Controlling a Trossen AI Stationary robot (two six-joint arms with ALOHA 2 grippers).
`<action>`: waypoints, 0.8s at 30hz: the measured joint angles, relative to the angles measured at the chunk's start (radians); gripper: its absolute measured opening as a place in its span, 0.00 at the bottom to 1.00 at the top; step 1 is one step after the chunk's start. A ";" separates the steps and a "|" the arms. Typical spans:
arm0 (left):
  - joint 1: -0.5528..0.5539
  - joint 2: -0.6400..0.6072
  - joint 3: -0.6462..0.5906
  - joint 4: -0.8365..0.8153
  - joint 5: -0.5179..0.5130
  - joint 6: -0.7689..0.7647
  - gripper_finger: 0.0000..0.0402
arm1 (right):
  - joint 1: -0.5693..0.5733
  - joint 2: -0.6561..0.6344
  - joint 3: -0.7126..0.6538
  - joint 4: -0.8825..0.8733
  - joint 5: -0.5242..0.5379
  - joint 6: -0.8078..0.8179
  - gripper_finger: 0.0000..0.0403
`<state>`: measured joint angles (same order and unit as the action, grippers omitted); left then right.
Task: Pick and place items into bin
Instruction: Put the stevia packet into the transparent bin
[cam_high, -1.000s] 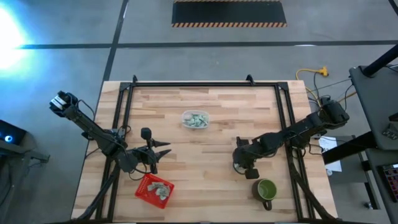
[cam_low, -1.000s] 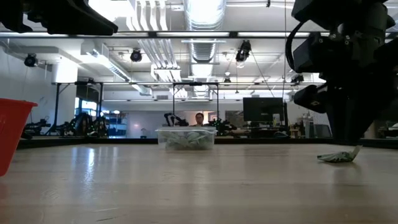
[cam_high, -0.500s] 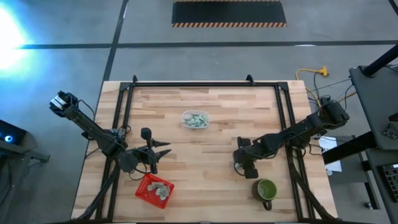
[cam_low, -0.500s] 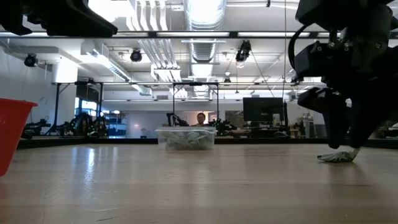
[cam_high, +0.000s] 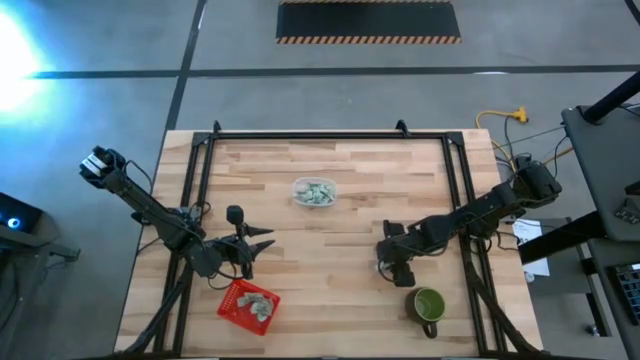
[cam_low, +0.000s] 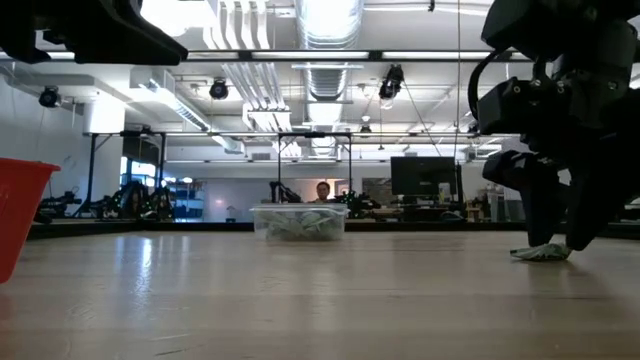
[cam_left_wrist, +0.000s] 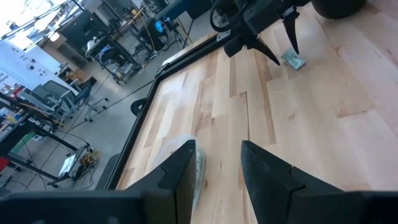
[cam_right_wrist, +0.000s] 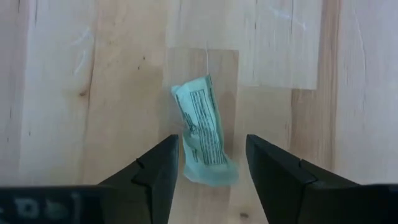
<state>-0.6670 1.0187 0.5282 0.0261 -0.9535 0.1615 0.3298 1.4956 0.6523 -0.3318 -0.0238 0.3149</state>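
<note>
Now your right end effector (cam_right_wrist: 208, 177) stood part open astride the wrapped item (cam_right_wrist: 204, 132), whose long axis ran forward between its fingers (cam_right_wrist: 155, 174).

Pale butcher-block wood for the surface (cam_high: 330, 230), smooth planks with a soft sheen and visible grain. Crinkly, slightly glossy wrapper on the green-and-white item (cam_right_wrist: 204, 134), printed text on it. Matt black fingers (cam_right_wrist: 158, 171), plastic by the look. Clear glossy plastic tub (cam_low: 298, 222), red plastic bin (cam_high: 247, 304), shiny green mug (cam_high: 429, 305). Black metal frame (cam_high: 330, 135) around the edge.
</note>
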 joint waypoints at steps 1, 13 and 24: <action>0.000 0.000 0.000 0.001 0.000 0.000 0.28 | 0.000 0.000 -0.007 0.011 0.000 0.000 0.45; 0.000 0.000 0.000 0.005 0.000 0.002 0.28 | 0.000 0.000 -0.023 0.028 0.002 -0.034 0.32; 0.000 0.000 0.000 0.004 0.000 0.002 0.28 | 0.000 0.000 -0.023 0.068 0.001 -0.126 0.03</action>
<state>-0.6670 1.0187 0.5282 0.0303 -0.9539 0.1640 0.3298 1.4960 0.6289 -0.2640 -0.0231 0.1885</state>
